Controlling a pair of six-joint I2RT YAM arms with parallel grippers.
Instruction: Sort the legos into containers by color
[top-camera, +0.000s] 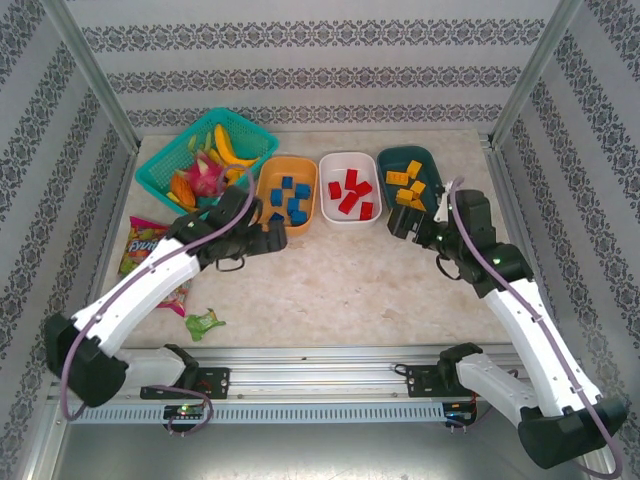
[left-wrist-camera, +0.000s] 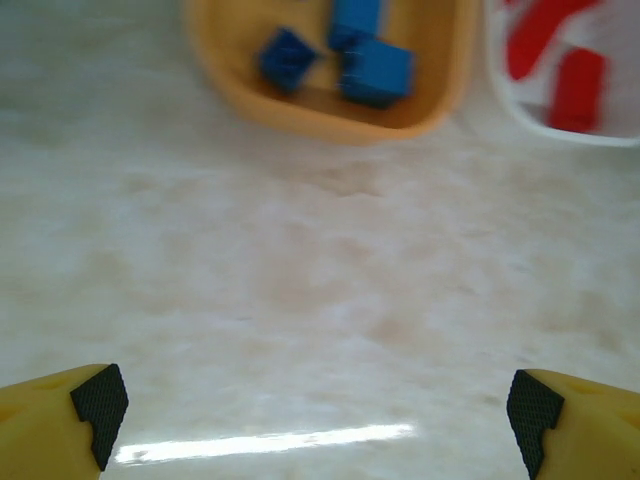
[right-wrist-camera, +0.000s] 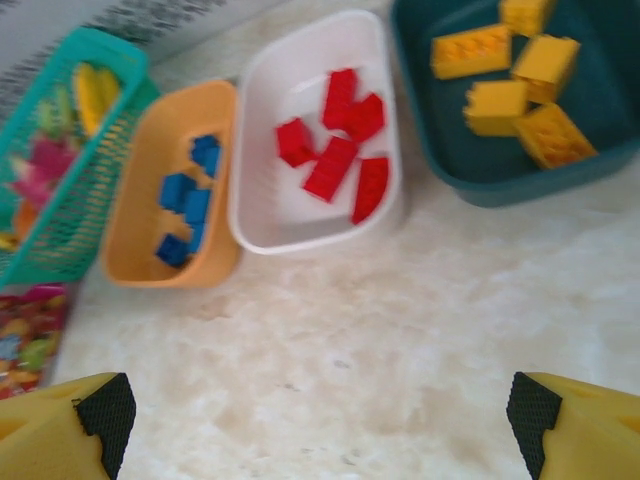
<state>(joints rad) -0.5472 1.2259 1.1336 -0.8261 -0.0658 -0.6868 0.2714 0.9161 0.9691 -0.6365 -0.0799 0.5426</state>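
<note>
Right up against the lens, the left gripper (left-wrist-camera: 315, 415) has its black pads spread wide with nothing but bare tabletop between them. Same story for the right gripper (right-wrist-camera: 315, 415): pads far apart, empty.

And the legos? Every brick I can find sits in a tub. The blue bricks (top-camera: 290, 198) are in the orange tub (top-camera: 263, 195), the red bricks (top-camera: 350, 192) in the white tub (top-camera: 350, 162), and the yellow bricks (top-camera: 408, 187) in the dark teal tub (top-camera: 405, 158). One colour per container, so I'd call the sort as good as finished, which would explain two open, empty grippers moving just in front of the row.

The three tubs stand side by side, long axes running from the arms towards the back wall. The bricks inside follow no order. Most of the reds lie on a slant, the yellows point every which way, and a couple show studs up.

Further out there's a teal mesh basket (top-camera: 160, 172) of toy fruit left of the orange tub. A snack bag (top-camera: 140, 245) and a green scrap (top-camera: 203, 322) lie on the table (top-camera: 340, 285) by the left arm.
</note>
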